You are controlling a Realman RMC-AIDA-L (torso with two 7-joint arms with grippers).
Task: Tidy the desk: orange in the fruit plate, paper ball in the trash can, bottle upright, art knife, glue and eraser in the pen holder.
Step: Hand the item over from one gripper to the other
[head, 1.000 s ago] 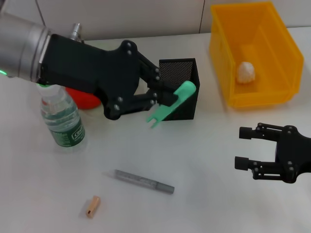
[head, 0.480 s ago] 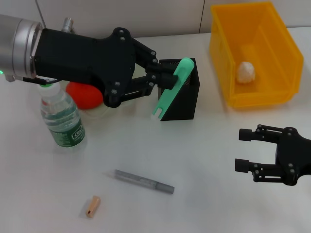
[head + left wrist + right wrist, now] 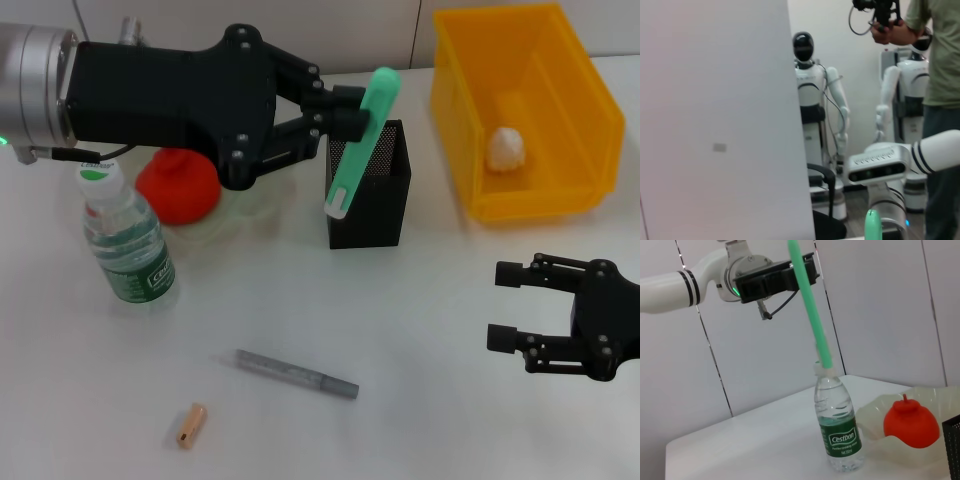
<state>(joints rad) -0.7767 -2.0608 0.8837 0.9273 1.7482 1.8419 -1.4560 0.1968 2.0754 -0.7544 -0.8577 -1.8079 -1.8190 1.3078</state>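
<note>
My left gripper (image 3: 352, 110) is shut on the long green art knife (image 3: 362, 140), which hangs almost upright with its lower end in front of the black mesh pen holder (image 3: 378, 218), just below the holder's front rim. The knife (image 3: 810, 310) also shows in the right wrist view. The orange (image 3: 178, 187) sits in the pale fruit plate (image 3: 252, 206). The bottle (image 3: 125, 240) stands upright. In the yellow trash can (image 3: 545, 205) lies the paper ball (image 3: 506, 147). A grey glue stick (image 3: 297, 374) and the eraser (image 3: 190, 425) rest on the desk. My right gripper (image 3: 501, 305) is open and empty at the right.
The white desk runs to a wall behind. The trash can stands to the right of the pen holder with a gap between them. The bottle (image 3: 840, 432) stands just in front of the fruit plate (image 3: 875, 415).
My left gripper has risen and turned the green knife from a low slant to nearly upright above the pen holder. The right arm has stayed put.
</note>
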